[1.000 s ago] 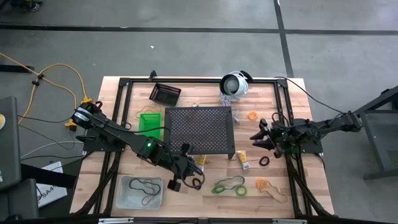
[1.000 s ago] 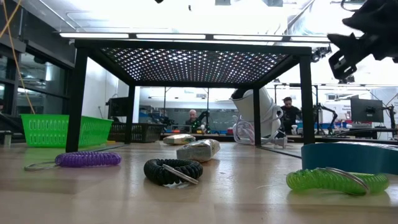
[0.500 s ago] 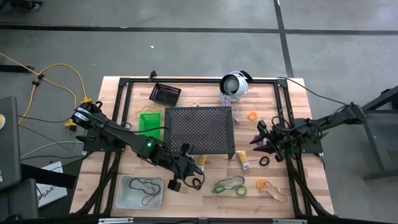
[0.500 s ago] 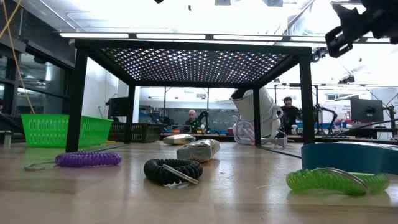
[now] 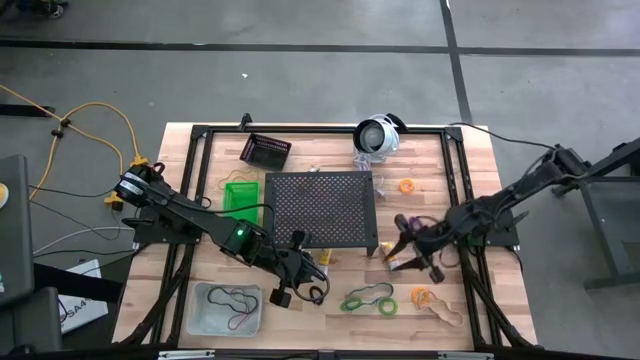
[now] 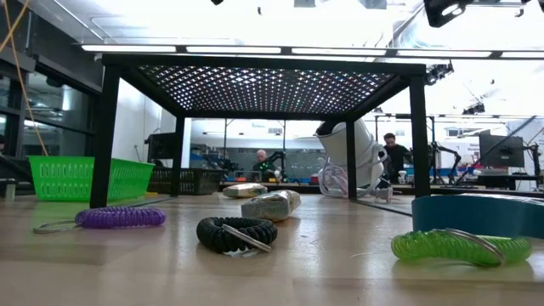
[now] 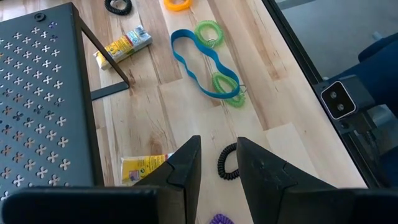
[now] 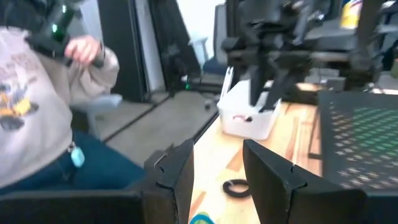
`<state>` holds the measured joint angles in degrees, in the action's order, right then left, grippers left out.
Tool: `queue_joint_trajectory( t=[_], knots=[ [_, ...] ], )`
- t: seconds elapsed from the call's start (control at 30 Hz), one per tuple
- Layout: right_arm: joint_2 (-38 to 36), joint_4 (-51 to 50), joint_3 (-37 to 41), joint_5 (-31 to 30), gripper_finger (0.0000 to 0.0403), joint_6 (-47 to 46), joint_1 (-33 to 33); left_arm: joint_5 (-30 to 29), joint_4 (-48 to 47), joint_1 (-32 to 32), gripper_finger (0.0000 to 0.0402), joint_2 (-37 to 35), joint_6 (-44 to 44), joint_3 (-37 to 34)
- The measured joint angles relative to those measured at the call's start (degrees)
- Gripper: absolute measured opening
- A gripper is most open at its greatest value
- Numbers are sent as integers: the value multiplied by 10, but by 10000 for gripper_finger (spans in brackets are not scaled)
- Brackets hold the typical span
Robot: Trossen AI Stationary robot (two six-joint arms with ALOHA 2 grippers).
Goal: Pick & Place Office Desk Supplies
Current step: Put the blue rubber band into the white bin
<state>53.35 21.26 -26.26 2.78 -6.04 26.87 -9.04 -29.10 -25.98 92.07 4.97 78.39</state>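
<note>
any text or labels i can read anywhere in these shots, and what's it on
No text reads clearly in any view.
Yellow tube by the stand's leg: dark print, too small to read.
Second yellow tube near the left hand: print too small to read.
Person's grey sweatshirt in the right wrist view: a coloured graphic, too blurred to read.
Coiled loops, bands and bins: no lettering visible.

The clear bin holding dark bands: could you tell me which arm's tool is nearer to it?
Left. The left tool hangs just beside the clear bin, toward the table's middle. The right tool is across the table, over a yellow tube.
</note>
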Motion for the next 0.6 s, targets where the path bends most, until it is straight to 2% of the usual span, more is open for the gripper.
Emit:
queue_joint_trajectory(
  t=[0.3,0.5,0.6],
  knots=[
    [152,-15,-69,-78,126,4,50,0,0,0,97,0,0,0],
    [225,-92,-147,-127,126,18,81,0,0,0,97,0,0,0],
    [253,-124,-181,-133,126,18,92,0,0,0,97,0,0,0]
  ],
)
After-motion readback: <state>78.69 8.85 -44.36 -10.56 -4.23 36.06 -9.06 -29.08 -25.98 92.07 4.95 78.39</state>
